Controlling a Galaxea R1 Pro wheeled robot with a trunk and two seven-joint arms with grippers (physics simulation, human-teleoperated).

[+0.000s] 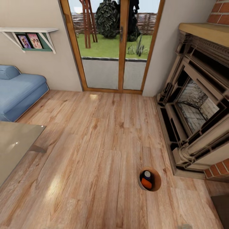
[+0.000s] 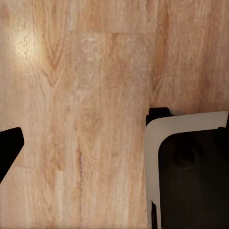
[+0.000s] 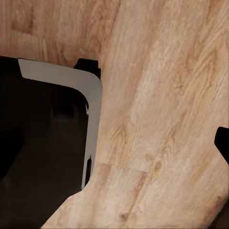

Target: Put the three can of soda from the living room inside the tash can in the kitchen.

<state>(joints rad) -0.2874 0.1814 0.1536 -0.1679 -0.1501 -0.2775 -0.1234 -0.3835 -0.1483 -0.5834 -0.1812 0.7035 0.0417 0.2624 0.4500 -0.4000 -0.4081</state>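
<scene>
In the head view the living room spreads out over a warm wood floor (image 1: 95, 152), and the trash can (image 1: 156, 186) stands upright on it toward the lower right, just in front of the brick fireplace (image 1: 197, 105), its round mouth facing straight up so the brown inside is seen from above. Inside it lie two soda cans: a dark blue can (image 1: 147, 175) standing nearly on end with its pale top turned up toward the camera, and an orange can (image 1: 146, 183) touching it on the nearer side, tipped over so its long axis runs roughly across the bucket. A blue sofa (image 1: 19, 92) sits against the left wall under a white wall shelf (image 1: 30, 35) holding pictures, a glass-topped table (image 1: 16, 143) fills the lower left corner, and wood-framed glass doors (image 1: 114, 47) open onto a garden at the back. In the left wrist view the camera looks down at floorboards, with a dark fingertip (image 2: 9, 148) at one edge and the robot's white-edged dark base (image 2: 191, 171) at the other; whether the left fingers are apart or together cannot be told. In the right wrist view the same white-rimmed base (image 3: 47, 133) covers one side over the floor, and a dark fingertip (image 3: 223, 143) pokes in at the opposite edge; the right fingers' spacing cannot be told either.
</scene>
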